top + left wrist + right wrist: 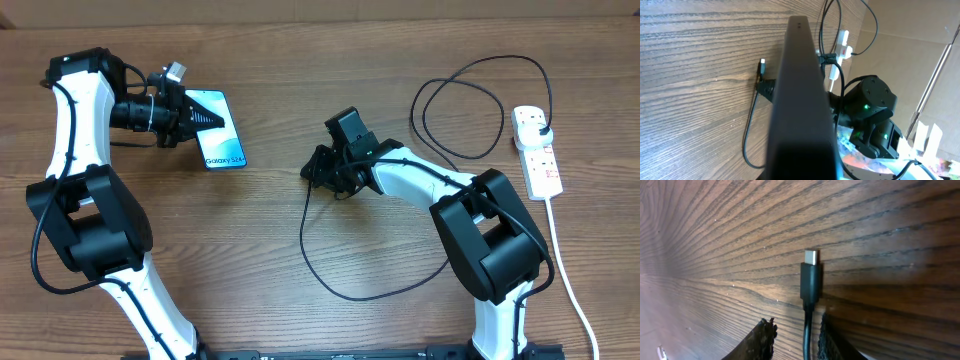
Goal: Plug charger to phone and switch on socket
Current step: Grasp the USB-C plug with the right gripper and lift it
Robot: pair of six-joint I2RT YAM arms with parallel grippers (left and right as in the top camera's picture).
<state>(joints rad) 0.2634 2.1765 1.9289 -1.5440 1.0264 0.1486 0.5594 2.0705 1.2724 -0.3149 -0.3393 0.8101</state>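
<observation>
While the left gripper (200,116) is clamped on the middle of the phone's long side, the handset is held screen-up above the left of the table (300,60); the left wrist view shows it as a dark edge. The right gripper (796,330), jaws narrowed, straddles the charger (810,282) just behind its connector tip at mid-table, well apart from the phone. The cable loops away to its white plug, seated in the socket (537,160) at the right edge.
</observation>
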